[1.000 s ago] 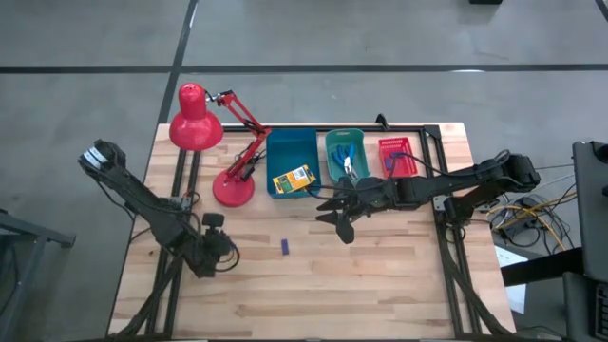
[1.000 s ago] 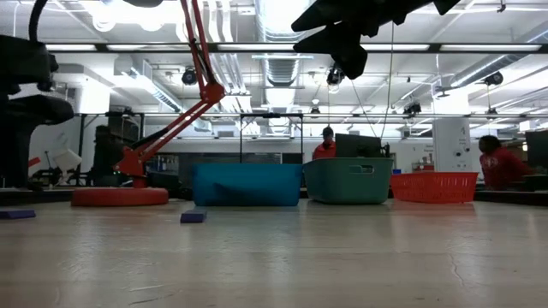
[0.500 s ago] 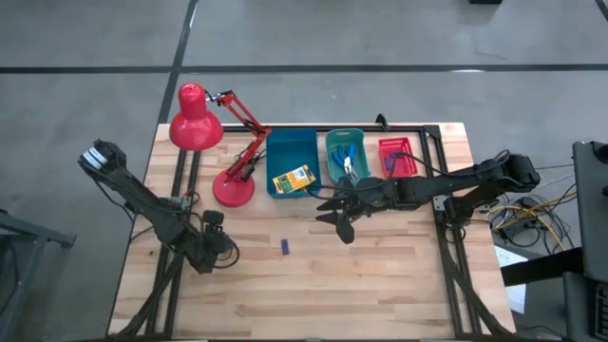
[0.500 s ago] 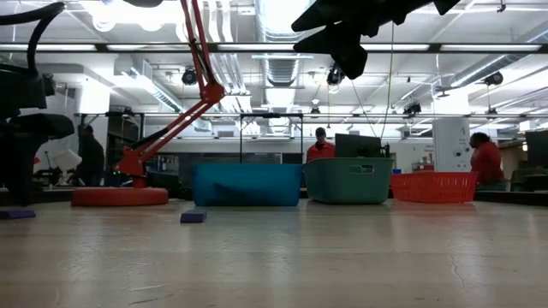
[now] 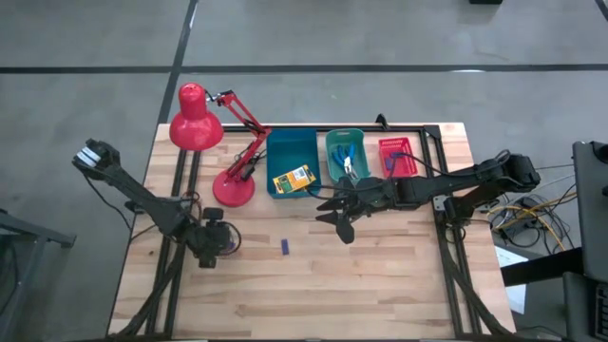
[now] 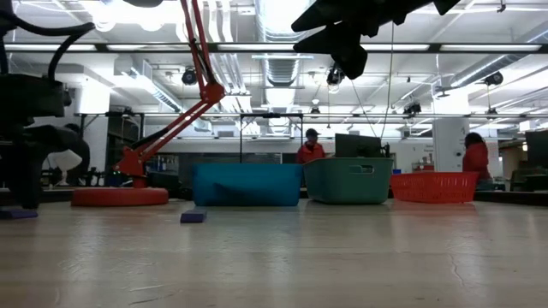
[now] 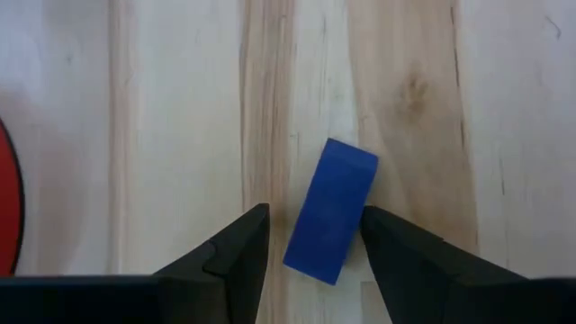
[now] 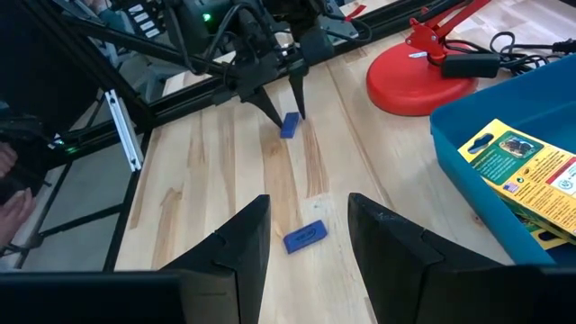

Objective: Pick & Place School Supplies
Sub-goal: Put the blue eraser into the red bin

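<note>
A: What lies nearest on the table (image 5: 380,285)?

B: Bare wood at the front. A little farther in, the left gripper (image 7: 310,236) points down at the table's left part. Its fingers (image 7: 236,256) stand parted on either side of a small purple-blue eraser block (image 7: 330,210) lying tilted on the boards. They straddle it loosely and do not press it.

A: Is there a second block?

B: Yes, another eraser block (image 5: 283,247) lies flat near the table's middle, well apart from the first and clear of both arms.

A: And the right gripper (image 5: 338,218)?

B: It hangs in the air just in front of the bins, above the table's middle. The fingers (image 8: 236,247) are spread and hold nothing.

A: What sits behind that?

B: Three bins stand in a row. A yellow-and-green crayon box (image 5: 293,179) lies in the blue bin (image 5: 285,145), and blue-handled tools (image 5: 345,160) lie in the teal bin (image 5: 334,139). The red bin (image 5: 393,146) stands at the right end. The red lamp (image 5: 197,124) stands to the left of them. In the room beyond, people in red tops (image 6: 310,149) stand by desks.
</note>
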You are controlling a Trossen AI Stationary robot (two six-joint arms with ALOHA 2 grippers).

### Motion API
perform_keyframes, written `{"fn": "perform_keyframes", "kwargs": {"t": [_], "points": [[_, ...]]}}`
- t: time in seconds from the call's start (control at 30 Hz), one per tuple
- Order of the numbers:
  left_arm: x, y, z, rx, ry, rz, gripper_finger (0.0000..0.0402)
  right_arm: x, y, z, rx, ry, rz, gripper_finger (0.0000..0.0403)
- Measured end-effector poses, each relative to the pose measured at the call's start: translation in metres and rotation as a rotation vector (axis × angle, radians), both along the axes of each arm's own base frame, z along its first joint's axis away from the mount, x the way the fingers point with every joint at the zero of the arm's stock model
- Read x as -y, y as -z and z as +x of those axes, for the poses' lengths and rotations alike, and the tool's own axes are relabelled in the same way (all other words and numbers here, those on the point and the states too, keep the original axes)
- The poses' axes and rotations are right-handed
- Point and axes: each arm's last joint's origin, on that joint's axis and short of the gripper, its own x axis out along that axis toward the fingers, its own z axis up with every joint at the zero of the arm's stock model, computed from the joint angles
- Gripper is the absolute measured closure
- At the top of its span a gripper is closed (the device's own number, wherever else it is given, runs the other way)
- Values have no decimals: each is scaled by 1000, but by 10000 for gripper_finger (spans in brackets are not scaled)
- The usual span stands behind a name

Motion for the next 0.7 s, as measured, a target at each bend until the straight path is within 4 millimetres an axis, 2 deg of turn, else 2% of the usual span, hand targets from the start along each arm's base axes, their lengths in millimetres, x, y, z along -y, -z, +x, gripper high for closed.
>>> {"fn": "perform_keyframes", "kwargs": {"t": [0.27,0.5,0.7], "points": [[1,0,3,20,22,-28,227,0,0,0,0,0,0,257],[3,-1,4,22,-28,-78,277,0,0,0,0,0,0,257],[3,-1,4,25,-5,-74,315,0,0,0,0,0,0,257]]}}
